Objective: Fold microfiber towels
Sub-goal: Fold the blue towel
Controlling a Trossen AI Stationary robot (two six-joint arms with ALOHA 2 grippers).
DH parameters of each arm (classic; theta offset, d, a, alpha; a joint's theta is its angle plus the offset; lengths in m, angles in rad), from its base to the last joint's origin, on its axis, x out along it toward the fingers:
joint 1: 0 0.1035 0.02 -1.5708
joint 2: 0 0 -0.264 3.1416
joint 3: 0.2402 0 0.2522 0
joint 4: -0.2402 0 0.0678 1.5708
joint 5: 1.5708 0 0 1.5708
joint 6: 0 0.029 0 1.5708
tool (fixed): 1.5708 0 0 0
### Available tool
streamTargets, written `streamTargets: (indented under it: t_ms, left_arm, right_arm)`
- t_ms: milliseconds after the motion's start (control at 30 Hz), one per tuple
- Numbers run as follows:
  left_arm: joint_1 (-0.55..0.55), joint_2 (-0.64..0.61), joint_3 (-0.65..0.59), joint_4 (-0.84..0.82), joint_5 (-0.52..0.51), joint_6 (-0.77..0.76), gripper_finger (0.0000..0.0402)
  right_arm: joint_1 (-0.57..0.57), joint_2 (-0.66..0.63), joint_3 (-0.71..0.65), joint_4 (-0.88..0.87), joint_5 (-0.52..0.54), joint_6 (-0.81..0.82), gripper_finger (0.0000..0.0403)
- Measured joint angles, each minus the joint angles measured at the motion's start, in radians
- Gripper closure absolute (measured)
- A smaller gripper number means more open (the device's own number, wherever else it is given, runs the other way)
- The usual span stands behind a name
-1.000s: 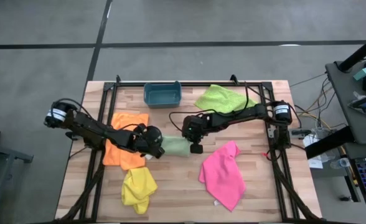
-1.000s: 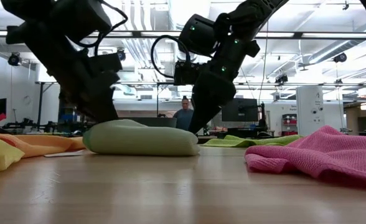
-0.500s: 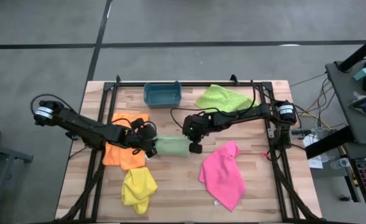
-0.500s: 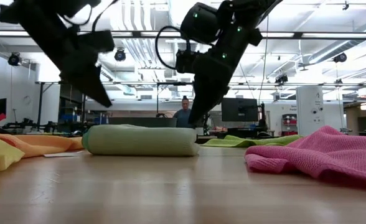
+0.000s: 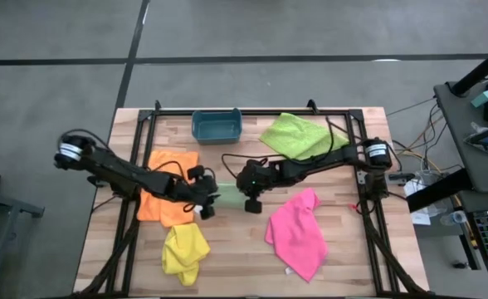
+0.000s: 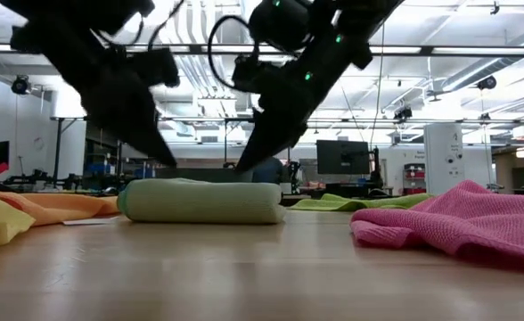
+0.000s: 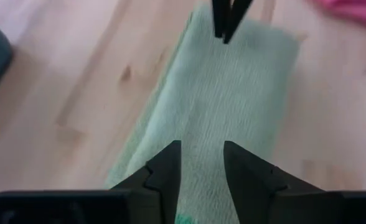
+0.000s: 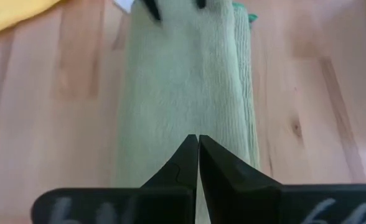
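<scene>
A pale mint green towel [image 6: 200, 201] lies folded into a long flat strip on the table's middle, between my two grippers. My left gripper [image 7: 200, 165] hovers over the strip's left end, open by a narrow gap, with cloth showing between its fingers. My right gripper [image 8: 198, 155] is shut and points along the strip from its right end, its tip [image 6: 241, 168] close over the strip's top. An orange towel [image 5: 165, 195], a yellow towel [image 5: 186, 249], a pink towel [image 5: 298, 232] and a lime green towel [image 5: 298, 134] lie loose around them. My right gripper's shut fingertips [image 7: 224, 28] stand low over the mint towel's right part, slanting down from the table's right. I cannot tell whether they touch the cloth. My left gripper touches nothing.
A teal bin [image 5: 216, 124] stands at the table's far edge, left of the lime towel. Black frame rails [image 5: 140, 149] run along the table's left and right sides. Bare wood [image 5: 236, 249] shows at the near middle between the yellow and pink towels.
My left gripper has risen off the mint towel's left end, swung back to the left, then come back over that end, rolling as it went. My right gripper has gone toward the table's left along the strip. The towel's left end, bulged before, now lies flat.
</scene>
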Motion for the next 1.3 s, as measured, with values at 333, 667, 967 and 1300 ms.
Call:
streamTargets:
  t_ms: [333, 667, 967, 1300]
  left_arm:
    - [0.055, 0.168, 0.005, 0.024, -0.112, -0.107, 0.0340]
    - [0.062, 0.175, 0.008, 0.040, -0.105, -0.108, 0.0346]
    - [0.063, 0.042, 0.008, 0.051, -0.133, -0.009, 0.0346]
    - [0.097, 0.092, 0.006, 0.050, -0.178, -0.001, 0.0346]
  right_arm:
    - [-0.005, 0.084, -0.005, 0.000, 0.003, -0.020, 0.0394]
    - [-0.005, 0.098, -0.016, -0.008, 0.002, -0.026, 0.0394]
    - [-0.005, 0.040, -0.020, -0.023, 0.017, -0.043, 0.0394]
    - [-0.017, 0.034, -0.019, -0.037, 0.029, -0.044, 0.0394]
